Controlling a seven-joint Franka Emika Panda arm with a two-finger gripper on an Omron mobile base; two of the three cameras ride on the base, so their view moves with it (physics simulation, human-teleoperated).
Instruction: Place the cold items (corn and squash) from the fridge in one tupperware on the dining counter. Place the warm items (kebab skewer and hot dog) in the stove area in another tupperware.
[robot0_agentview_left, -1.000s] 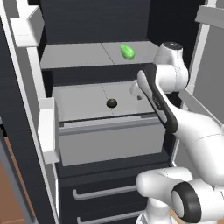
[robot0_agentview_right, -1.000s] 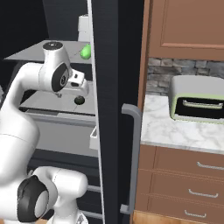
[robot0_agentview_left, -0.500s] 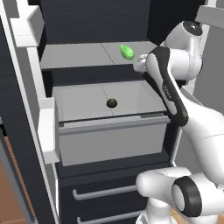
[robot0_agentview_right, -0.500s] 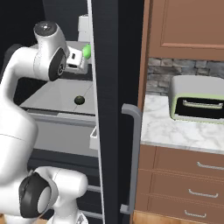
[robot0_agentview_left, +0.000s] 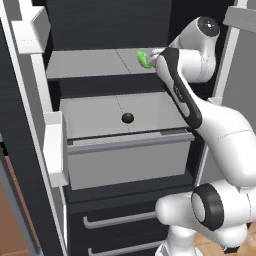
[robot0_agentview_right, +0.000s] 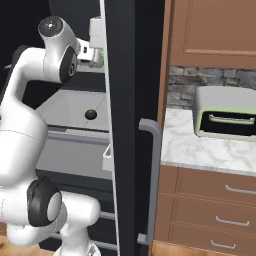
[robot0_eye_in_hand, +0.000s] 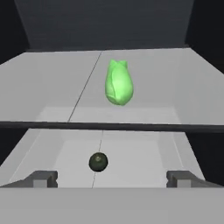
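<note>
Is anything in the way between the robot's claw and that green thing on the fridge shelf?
Nothing visible. In the hand view the open gripper looks straight at the green item lying on the shelf, with bare shelf between. The small dark ball sits lower, in the drawer.

Fridge (robot0_agentview_left: 30, 150) interior dark and matt; its shelf (robot0_eye_in_hand: 65, 83) ahead of the wide-spread jaws and the pulled-out drawer (robot0_agentview_left: 130, 150) below them look like smooth matt light-grey plastic. Bright green corn husk (robot0_eye_in_hand: 118, 83) ahead of the jaws is smooth with a slight sheen, and the small dark green round squash (robot0_eye_in_hand: 98, 161) nearer the jaws looks dull, faintly glossy on top. Off to the side of the jaws: marbled stone-look counter (robot0_agentview_right: 200, 150) with a polished finish, brown wood cabinets (robot0_agentview_right: 210, 30) with metal pulls, rough stone backsplash (robot0_agentview_right: 210, 80), pale green glossy toaster oven (robot0_agentview_right: 225, 112).
</note>
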